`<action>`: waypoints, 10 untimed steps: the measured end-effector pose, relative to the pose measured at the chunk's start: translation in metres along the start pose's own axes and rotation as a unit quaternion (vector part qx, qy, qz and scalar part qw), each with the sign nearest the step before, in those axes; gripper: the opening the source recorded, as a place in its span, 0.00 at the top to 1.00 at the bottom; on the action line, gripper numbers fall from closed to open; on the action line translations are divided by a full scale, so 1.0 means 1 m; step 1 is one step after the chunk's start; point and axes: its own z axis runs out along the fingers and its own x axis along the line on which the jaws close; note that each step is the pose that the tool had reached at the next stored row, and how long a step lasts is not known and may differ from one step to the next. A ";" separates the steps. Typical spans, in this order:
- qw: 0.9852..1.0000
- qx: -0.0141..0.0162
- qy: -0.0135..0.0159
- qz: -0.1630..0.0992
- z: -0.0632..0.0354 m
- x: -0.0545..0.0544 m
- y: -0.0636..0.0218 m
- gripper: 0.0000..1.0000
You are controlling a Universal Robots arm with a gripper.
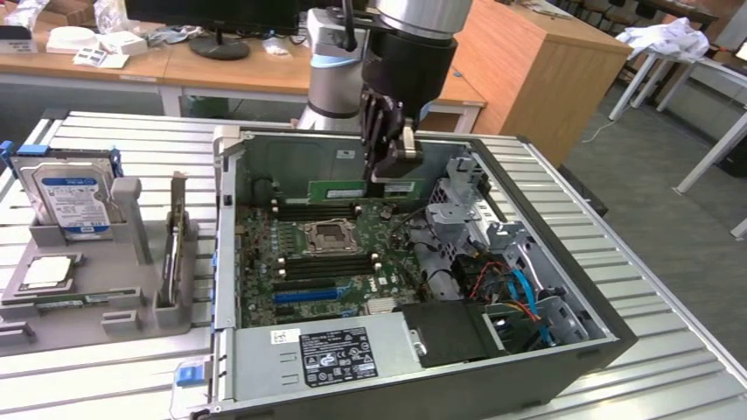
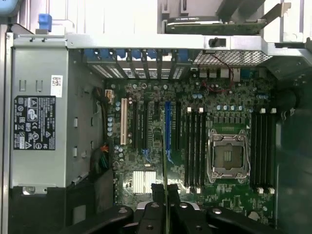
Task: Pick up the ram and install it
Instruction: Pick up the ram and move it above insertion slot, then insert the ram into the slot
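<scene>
End effector (image 1: 394, 175) reaches down into the open computer case (image 1: 583, 346), its fingers clamped on the ram (image 1: 345, 190). The grip sits near the stick's middle. Ram is a green stick, held level and on edge, with its long side running parallel to the black memory slots (image 1: 306, 212). It hangs high over the expansion slots, on the power-supply side of the CPU socket (image 1: 331, 236).

Motherboard (image 1: 350, 262) lies flat in the case, socket empty and latched. Power supply (image 1: 329, 354) with its black label fills the near corner.

Outside the case, on the exterior view's left, a blue-labelled hard drive (image 1: 70, 197) stands upright in a grey holder (image 1: 129, 302) on the slatted metal surface (image 1: 117, 140).
</scene>
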 end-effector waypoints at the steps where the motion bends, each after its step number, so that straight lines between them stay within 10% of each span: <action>1: 1.000 0.000 0.000 0.000 0.0000 -0.002 0.0000 0.86; 10: 1.000 0.000 0.000 0.001 0.0002 -0.005 0.0000 0.86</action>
